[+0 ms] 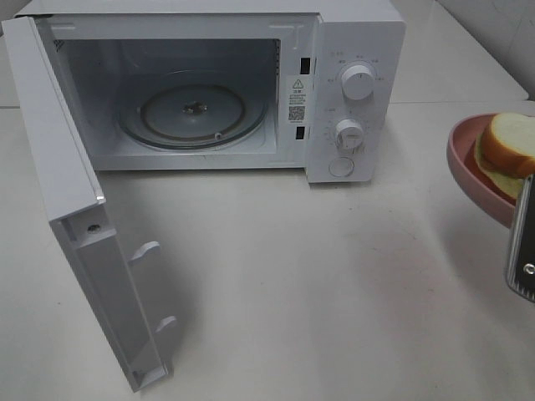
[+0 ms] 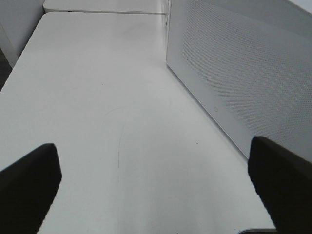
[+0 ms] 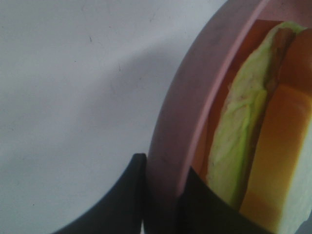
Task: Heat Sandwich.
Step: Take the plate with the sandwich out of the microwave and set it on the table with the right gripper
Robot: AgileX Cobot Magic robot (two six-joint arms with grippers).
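Right tool [image 3: 161,204] pinching plate [image 3: 180,122], sandwich [image 1: 512,146] cropped

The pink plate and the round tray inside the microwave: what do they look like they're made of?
The pink plate looks like matte plastic, possibly melamine: a uniform dull pink rim without glaze shine, pinched by the right gripper. Ceramic can't be excluded. The round tray looks like clear glass: the microwave floor and centre hub show through it, with bright reflections on its rim.

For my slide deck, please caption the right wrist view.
Right tool clamps the round pink plate's rim, carrying the white-bread sandwich with yellow-green filling above the white table.
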